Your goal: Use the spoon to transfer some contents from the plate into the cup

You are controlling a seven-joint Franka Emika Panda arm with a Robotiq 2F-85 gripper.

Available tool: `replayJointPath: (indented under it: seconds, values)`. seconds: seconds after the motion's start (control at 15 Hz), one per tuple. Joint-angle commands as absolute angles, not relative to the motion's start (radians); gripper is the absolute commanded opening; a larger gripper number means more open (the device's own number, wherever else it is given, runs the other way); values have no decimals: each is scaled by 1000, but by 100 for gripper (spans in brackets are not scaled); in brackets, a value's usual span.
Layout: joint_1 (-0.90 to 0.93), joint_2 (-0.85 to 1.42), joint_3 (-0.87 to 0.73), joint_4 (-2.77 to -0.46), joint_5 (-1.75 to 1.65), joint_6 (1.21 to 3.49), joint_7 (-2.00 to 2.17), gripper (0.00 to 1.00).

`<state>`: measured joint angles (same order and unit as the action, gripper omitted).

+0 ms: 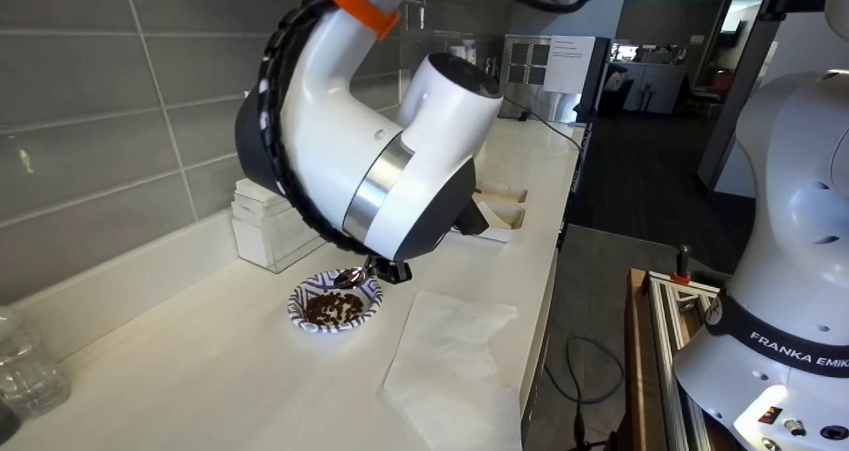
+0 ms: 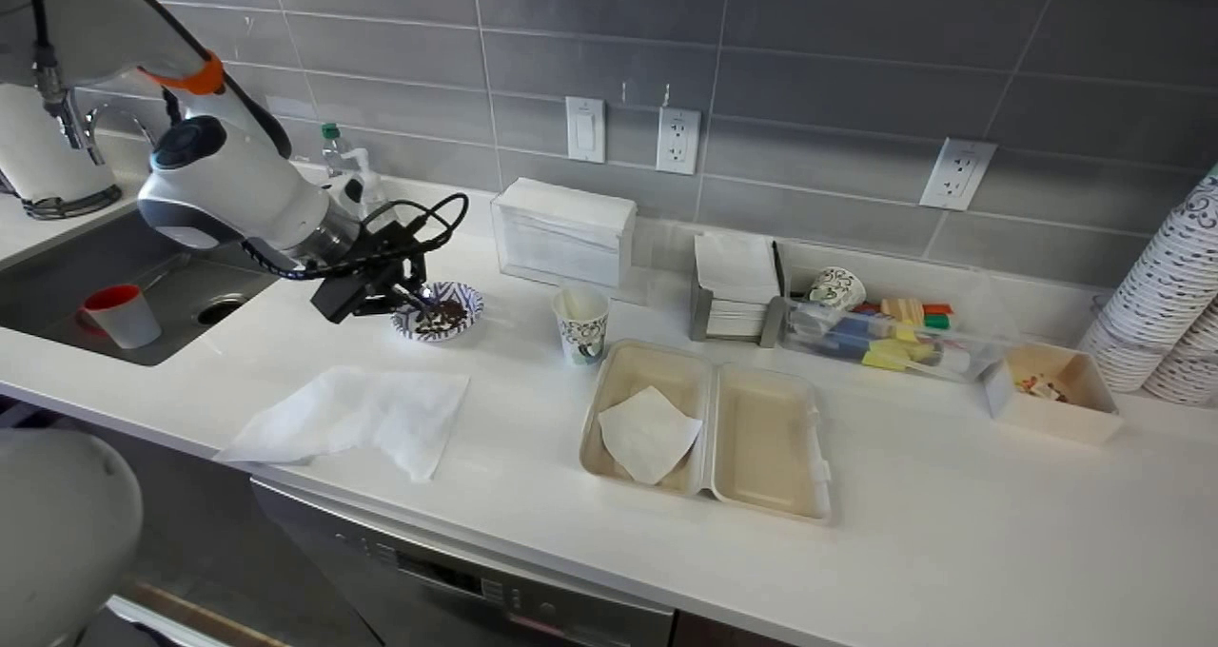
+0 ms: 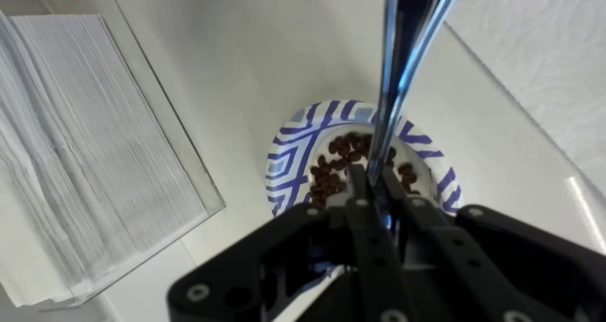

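Observation:
My gripper (image 1: 390, 270) is shut on the spoon. In the wrist view the fingertips (image 3: 374, 175) pinch its shiny metal handle (image 3: 402, 61), which rises toward the camera. The spoon's bowl (image 1: 350, 278) is over the far rim of the plate in an exterior view; I cannot tell whether it holds anything. The white plate with blue patterned rim (image 1: 298, 315) sits on the counter below the gripper; it also shows in the wrist view (image 3: 284, 168). The dark brown bits (image 1: 331, 309) are spread inside it. The paper cup (image 2: 582, 333) stands upright, apart from the plate, in an exterior view.
A clear napkin box (image 2: 561, 238) stands behind, between plate and cup. A white napkin sheet (image 2: 352, 423) lies near the counter's front edge. An open takeout container (image 2: 771, 438) lies in front of the cup. A cup stack (image 2: 1156, 290) is at the far end; a sink (image 2: 205, 290) is opposite.

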<state>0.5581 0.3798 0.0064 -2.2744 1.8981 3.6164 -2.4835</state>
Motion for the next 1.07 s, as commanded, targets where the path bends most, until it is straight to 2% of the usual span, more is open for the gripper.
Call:
replayJointPath:
  seconds: [0.0,1.0]
  values:
    - [549,494,5,-2167,1914,3676,-2488,2]
    - [574,734,-28,-1941,1882,3831,-2470,2]
